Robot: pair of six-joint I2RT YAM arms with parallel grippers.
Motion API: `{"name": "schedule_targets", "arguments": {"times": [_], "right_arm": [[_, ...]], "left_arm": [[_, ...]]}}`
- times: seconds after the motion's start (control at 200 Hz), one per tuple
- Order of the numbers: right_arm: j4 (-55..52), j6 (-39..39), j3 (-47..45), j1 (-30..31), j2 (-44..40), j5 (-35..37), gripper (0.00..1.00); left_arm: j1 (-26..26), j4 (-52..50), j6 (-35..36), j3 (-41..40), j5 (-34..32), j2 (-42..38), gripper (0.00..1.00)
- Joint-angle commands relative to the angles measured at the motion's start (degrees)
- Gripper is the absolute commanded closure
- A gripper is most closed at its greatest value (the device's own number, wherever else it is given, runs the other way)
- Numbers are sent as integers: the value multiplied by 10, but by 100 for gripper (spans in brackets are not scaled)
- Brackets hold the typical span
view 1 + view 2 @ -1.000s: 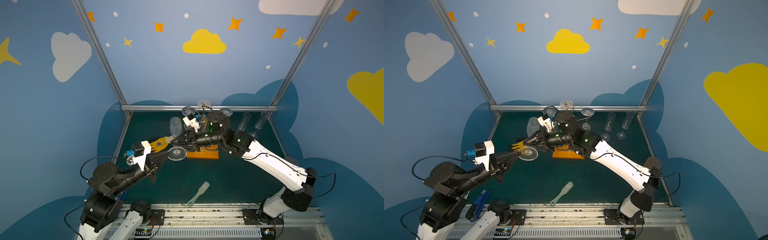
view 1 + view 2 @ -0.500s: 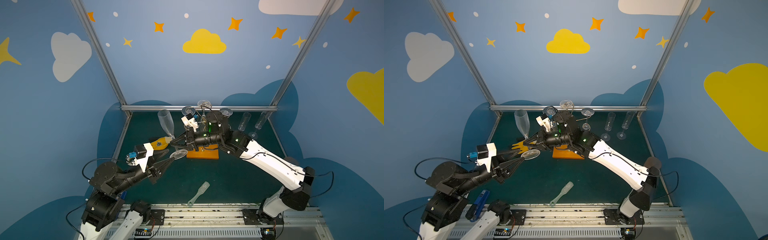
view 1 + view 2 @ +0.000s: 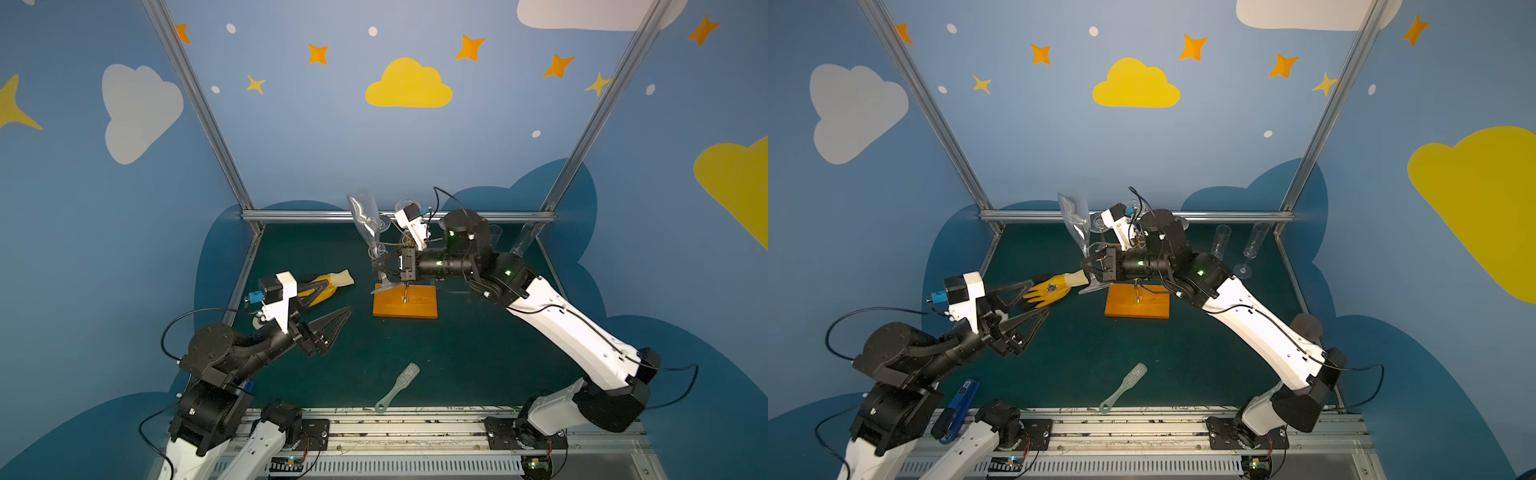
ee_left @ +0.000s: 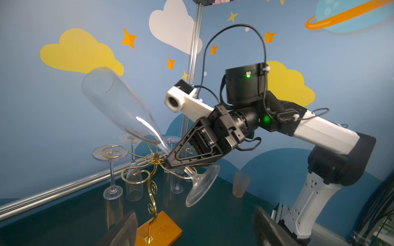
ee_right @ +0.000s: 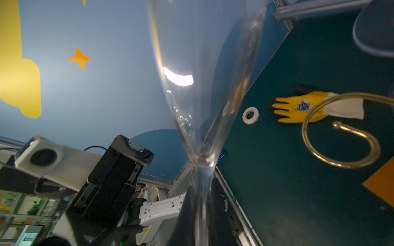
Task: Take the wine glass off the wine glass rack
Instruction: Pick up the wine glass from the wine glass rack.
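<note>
**Figure.** The glass is sitting in the air above the far left corner of the rack. It is tilting, with its bowl leaning up toward the far left and its foot pointing down toward the orange base. The right gripper is clamping the stem around its middle, below the bowl. That is probably because the stem is the only part slim enough for the jaws, and because a grip there leaves the fragile bowl untouched. The nearest gold curl is lying open beside the glass and apart from it, so the stem appears to be free of its hook. Whether the foot is brushing another wire arm cannot be told. The tilt is judged to suit turning a glass that hangs foot-up toward an upright pose for setting down.

Other hung glasses are resting foot-up in their spirals, each curl carrying a foot while the bowl dangles below. Two flutes are standing upright at the far right of the table.

The left gripper is hovering well apart at the near left with its fingers spread wide and nothing between them, likely keeping out of the right arm's way. A yellow glove and a tape roll are lying on the left of the table.
</note>
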Motion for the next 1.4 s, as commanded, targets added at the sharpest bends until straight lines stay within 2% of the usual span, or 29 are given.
{"name": "schedule_targets", "arguments": {"times": [0.0,0.175,0.385,0.671,0.886,1.171,1.271,1.397], "right_arm": [[19,-159,4,1,-54,53,100],[64,-255,-54,1,-102,84,100],[73,-308,-79,1,-117,68,100],[82,-341,-90,13,-118,41,100],[85,-354,-92,25,-111,27,100],[97,-343,-98,36,-90,9,100],[98,-343,-99,40,-83,9,100],[96,-342,-102,45,-78,9,100]], "left_arm": [[2,71,-57,39,23,49,14],[5,150,-125,90,84,122,11],[11,266,-253,149,189,214,10],[12,322,-317,159,192,266,10],[13,348,-336,160,186,290,10],[10,384,-340,154,183,301,18],[10,389,-341,152,182,302,25],[9,392,-341,147,179,301,40]]}}
